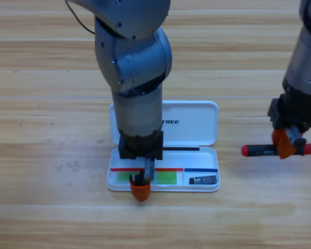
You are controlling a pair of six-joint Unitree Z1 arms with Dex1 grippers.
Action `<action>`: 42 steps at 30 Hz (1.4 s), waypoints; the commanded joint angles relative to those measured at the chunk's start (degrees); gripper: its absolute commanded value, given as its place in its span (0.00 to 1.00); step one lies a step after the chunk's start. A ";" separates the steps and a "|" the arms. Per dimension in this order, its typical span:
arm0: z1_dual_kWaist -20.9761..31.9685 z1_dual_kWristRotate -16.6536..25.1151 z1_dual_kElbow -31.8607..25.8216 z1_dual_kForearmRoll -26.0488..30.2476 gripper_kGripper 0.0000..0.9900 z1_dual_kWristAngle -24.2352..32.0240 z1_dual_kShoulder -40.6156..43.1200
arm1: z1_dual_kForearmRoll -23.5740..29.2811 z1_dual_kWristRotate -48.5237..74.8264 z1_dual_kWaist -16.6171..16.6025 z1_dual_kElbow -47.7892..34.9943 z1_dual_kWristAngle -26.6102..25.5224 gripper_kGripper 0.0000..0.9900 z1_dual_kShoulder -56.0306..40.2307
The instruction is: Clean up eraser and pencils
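Eraser [203,180] in white case [197,124], lid reads "TREE"; left gripper [140,191] over green pencil [168,177], grip unclear; right gripper [287,145] grasping black-red pencil [259,150].

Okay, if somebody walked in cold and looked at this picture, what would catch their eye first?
Probably the big grey left arm, reaching from the top down into the open white plastic case at the table's middle, its orange-jawed left gripper over the light green pencil in the tray. Next, at the right, the right gripper holds the black pencil with red ends up above the wooden table. The small dark rectangular eraser already lies in the case's right compartment.
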State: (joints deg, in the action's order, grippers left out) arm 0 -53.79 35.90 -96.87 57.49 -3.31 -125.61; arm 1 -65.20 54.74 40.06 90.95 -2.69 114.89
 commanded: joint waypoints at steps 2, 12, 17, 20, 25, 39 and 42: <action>2.47 -1.53 1.69 6.85 1.00 0.32 14.96 | -3.97 -3.59 8.36 7.66 -0.38 0.00 3.77; 20.75 1.72 11.88 9.40 1.00 5.16 34.21 | -7.31 -8.42 13.99 24.63 0.58 0.00 17.04; 21.80 1.54 15.66 8.43 1.00 5.68 34.38 | -7.40 -8.77 14.87 30.16 2.78 0.00 22.13; 21.80 1.02 16.98 7.55 1.00 6.21 35.00 | -7.48 -9.21 15.31 32.54 3.05 0.00 24.24; 21.80 0.58 17.59 7.29 1.00 6.56 35.44 | -7.57 -9.65 15.48 35.17 3.40 0.00 26.27; 21.80 0.49 19.97 6.14 1.00 6.91 35.79 | -7.57 -12.20 15.48 36.49 3.57 0.87 27.14; 21.80 0.49 19.79 5.62 1.00 6.74 35.35 | -7.57 -12.37 15.48 36.49 3.57 0.87 26.97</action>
State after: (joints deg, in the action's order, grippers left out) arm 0 -32.92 36.82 -78.22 64.17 2.91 -90.21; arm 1 -72.05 43.05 54.03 127.39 0.11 138.62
